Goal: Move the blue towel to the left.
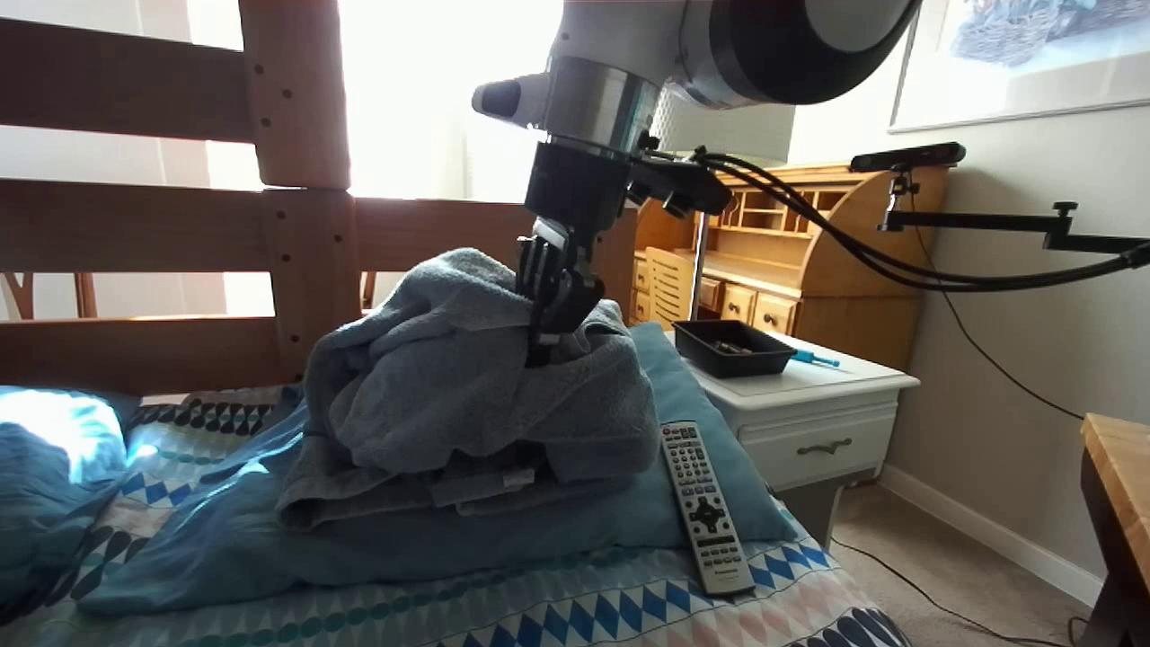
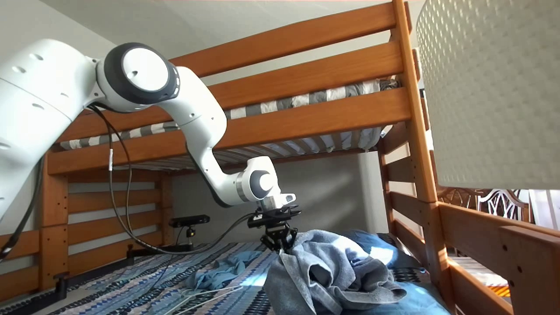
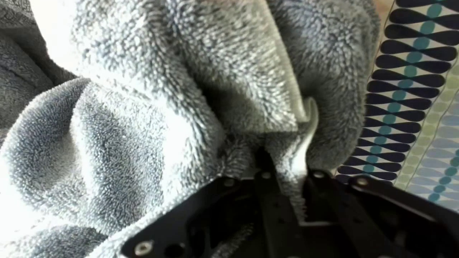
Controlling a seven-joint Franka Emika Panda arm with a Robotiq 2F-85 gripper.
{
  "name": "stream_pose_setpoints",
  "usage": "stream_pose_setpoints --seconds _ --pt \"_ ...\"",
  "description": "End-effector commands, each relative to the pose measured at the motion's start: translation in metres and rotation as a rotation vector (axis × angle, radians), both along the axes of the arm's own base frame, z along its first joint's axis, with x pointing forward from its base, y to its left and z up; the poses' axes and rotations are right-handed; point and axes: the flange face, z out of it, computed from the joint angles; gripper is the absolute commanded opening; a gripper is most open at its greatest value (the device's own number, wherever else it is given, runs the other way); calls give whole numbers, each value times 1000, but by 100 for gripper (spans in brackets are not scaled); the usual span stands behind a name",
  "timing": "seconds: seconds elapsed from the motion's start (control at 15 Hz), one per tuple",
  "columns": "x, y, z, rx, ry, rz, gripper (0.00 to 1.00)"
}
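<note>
The blue-grey towel (image 1: 467, 395) lies in a rumpled heap on a blue pillow (image 1: 485, 544), on the lower level of a wooden bunk bed (image 2: 306, 120). The end effector (image 3: 292, 173) points down into the heap, its jaws drawn close together on a pinched fold of the terry cloth. A small pale label (image 1: 518, 478) shows near the towel's lower edge.

Beside the towel, a Panasonic remote control (image 1: 707, 508) leans at a slant, its upper part against the pillow and its lower end on the bedsheet (image 1: 575, 620), which is patterned with bands of blue diamonds, dark loops and teal dots. A crumpled blue cloth (image 2: 229, 269) lies farther along the bed, apart from the towel. Grey-and-white bedding (image 2: 302, 100) shows between the upper rails.

Next to the bed stands a white nightstand (image 1: 809, 422) bearing a black tray (image 1: 741, 367) with small items in it, too small to name. Behind it are a wooden roll-top desk (image 1: 862, 261) and, on the pale wall, a framed picture (image 1: 1033, 54). A large textured lampshade (image 2: 494, 96) fills the upper corner in an exterior view. Daylight glares behind the bed's end rails.
</note>
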Motion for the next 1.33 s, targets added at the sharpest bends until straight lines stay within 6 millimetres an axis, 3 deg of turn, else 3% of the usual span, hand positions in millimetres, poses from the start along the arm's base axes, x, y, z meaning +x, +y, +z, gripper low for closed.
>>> stream_pose_setpoints --seconds 0.0,0.8,0.87,1.27 --pt "-1 8 16 27 61 51 4" --pt "5 9 26 -1 76 103 4" --pt "5 6 17 -3 68 88 14" --pt "6 5 17 -4 68 87 14"
